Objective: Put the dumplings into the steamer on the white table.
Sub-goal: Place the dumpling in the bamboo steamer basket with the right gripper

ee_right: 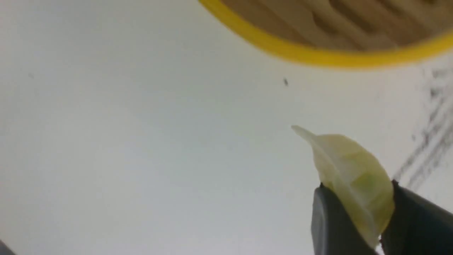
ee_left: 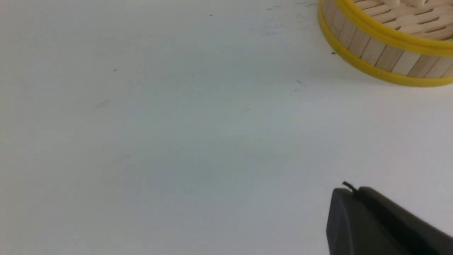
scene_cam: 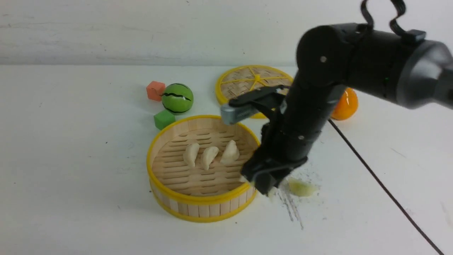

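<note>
Now right hand [scene_cam: 271, 187] angled down just beside steamer [scene_cam: 198, 211] rim, pinching pale green dumpling [ee_right: 354, 177]

Your front camera looks from the near edge across the white table [scene_cam: 70, 159] to the far edge; both wrist cameras sit low, sharing the steamer [scene_cam: 201, 209] rim.

Orange ball [scene_cam: 347, 104] half hidden behind right arm [scene_cam: 371, 60], steamer [ee_right: 318, 58] blurred, edge-cropped
</note>
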Action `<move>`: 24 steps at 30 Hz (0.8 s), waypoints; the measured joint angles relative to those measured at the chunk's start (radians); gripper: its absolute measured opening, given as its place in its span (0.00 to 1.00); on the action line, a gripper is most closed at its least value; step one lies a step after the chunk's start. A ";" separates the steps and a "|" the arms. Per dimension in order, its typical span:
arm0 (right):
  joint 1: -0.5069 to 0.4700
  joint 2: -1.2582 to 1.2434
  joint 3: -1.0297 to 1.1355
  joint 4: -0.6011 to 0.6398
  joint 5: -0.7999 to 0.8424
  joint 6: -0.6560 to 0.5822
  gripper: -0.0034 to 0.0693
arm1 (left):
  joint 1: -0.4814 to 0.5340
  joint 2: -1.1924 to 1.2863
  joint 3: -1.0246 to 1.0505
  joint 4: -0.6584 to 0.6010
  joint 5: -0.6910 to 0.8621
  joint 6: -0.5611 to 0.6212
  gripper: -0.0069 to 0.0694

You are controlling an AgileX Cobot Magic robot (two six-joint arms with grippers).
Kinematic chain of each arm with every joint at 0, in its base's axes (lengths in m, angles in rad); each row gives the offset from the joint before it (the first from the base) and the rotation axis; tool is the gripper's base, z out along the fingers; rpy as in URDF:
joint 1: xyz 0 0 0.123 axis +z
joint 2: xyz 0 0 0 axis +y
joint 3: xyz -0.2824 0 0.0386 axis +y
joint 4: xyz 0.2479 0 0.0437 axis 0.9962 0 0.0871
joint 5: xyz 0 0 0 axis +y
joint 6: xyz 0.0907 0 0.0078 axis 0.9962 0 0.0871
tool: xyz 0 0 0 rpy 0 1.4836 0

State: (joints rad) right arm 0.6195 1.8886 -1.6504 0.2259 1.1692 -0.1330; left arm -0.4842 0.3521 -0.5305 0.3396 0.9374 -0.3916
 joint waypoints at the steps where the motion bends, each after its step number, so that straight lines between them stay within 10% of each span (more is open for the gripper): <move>1: 0.013 0.016 -0.029 -0.002 -0.018 0.012 0.31 | 0.000 0.000 0.000 -0.002 -0.002 0.000 0.07; 17: 0.069 0.393 -0.322 0.055 -0.215 0.405 0.31 | 0.000 0.000 0.000 -0.021 -0.035 -0.022 0.09; 24: 0.069 0.382 -0.326 0.055 -0.209 0.431 0.55 | 0.000 0.000 0.000 -0.031 -0.037 -0.023 0.10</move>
State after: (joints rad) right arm 0.6889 2.2707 -1.9763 0.2805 0.9606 0.2984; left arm -0.4842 0.3521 -0.5305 0.3081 0.9006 -0.4145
